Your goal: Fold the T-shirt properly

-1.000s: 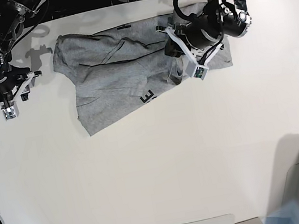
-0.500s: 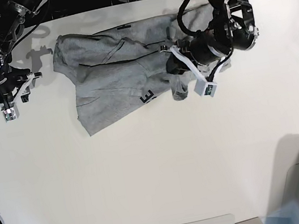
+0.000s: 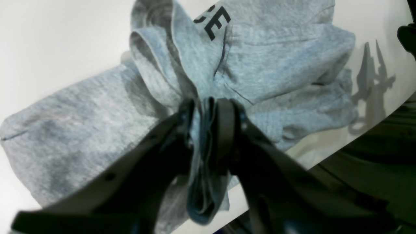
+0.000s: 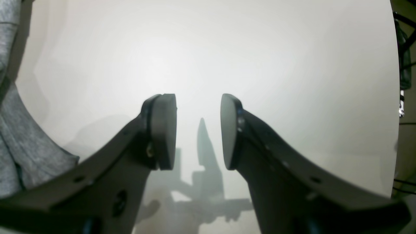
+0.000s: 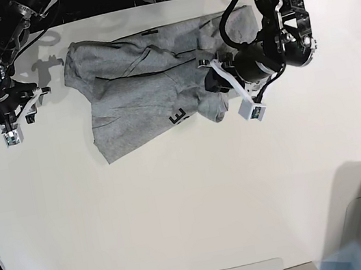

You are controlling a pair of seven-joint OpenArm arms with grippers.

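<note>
grey t-shirt [image 5: 138,86] pinched by left end effector [image 3: 204,130]

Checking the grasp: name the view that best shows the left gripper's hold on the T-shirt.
Left wrist: the left gripper pinches a bunched fold of the T-shirt. Base shows it partly hidden by the arm; right wrist only a shirt edge.

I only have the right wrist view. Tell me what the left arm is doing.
Observer: The left pincer is clamped on a bunched fold of the T-shirt.
Operator: Report where the rest of the shirt lies.
Observer: In the base view it is spread crumpled across the far side of the table, with the gathered part at its right end.
Operator: Say whether any print shows.
Observer: Black lettering shows just beyond the pinched fold.
Operator: Confirm my pincer's place.
Observer: The right pincer hangs open off the shirt's left edge, over bare table.
</note>
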